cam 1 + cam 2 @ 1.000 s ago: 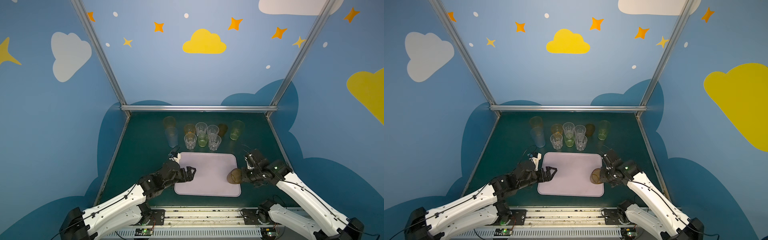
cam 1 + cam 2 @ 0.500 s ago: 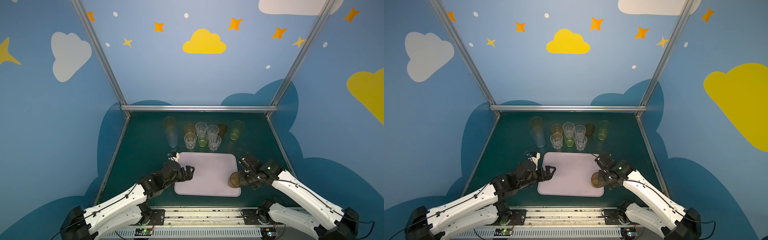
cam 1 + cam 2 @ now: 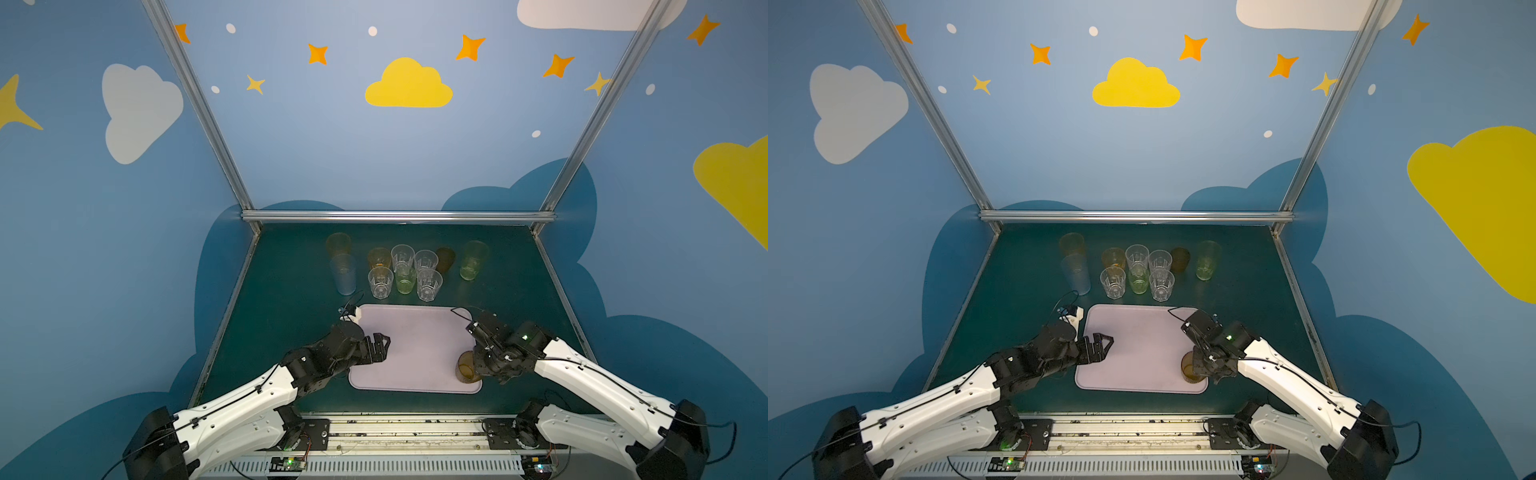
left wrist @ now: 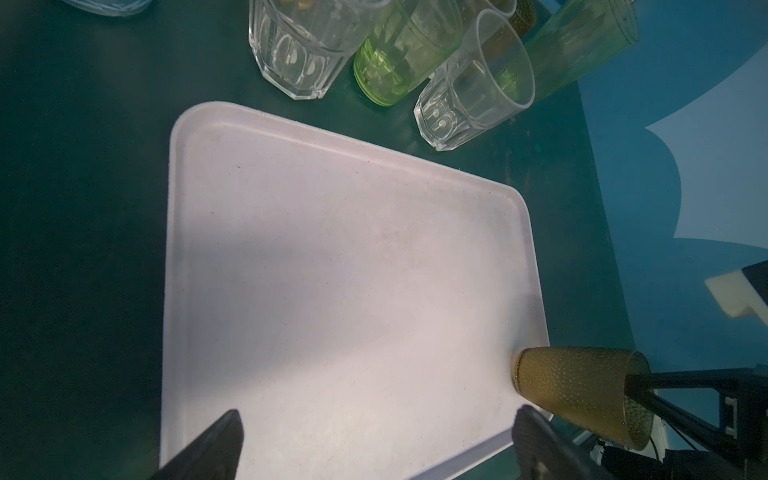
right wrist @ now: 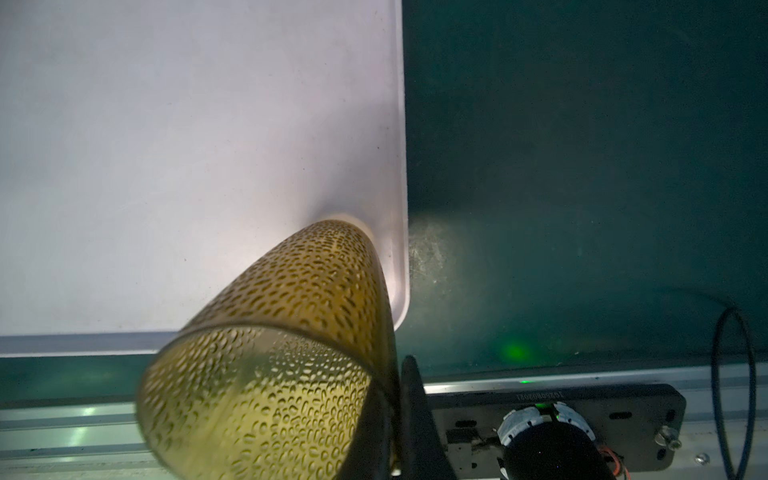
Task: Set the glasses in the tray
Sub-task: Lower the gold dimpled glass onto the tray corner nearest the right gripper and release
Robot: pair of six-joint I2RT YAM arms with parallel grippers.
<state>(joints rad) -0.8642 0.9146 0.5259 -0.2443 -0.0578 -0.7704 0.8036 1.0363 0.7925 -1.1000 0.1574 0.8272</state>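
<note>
At the bottom of both top views, two white-and-black arms [image 3: 232, 411] reach up-frame from a metal rail [image 3: 399, 432]. The left arm lies low, angled toward the centre. Its left gripper [image 3: 380, 345] hovers over the left edge of the flat pale lilac tray [image 3: 415, 332] with rounded corners, jaws spread wide and empty. The left wrist view cuts off all of it but two dark fingertips [image 4: 216, 440].

The right arm bends inward at lower right. The right gripper [image 3: 478, 368] is clamped on the rim of a short amber see-through tumbler [image 3: 465, 371] with a dimpled wall, one finger inside and one outside. It stands upright in the tray's lower right corner, just beside the low rim. Whether its base bears fully on the matte floor is hard to tell.

Beyond the tray, on the dark green tabletop [image 3: 291, 291], the other glasses cluster:
- faceted clear tumblers [image 3: 380, 283]
- a short green tumbler [image 3: 405, 280]
- a tall blue tumbler [image 3: 344, 275]
- a tall orange tumbler [image 3: 338, 245]
- a tall green tumbler [image 3: 473, 261]
- a brown tumbler [image 3: 445, 258], partly hidden
</note>
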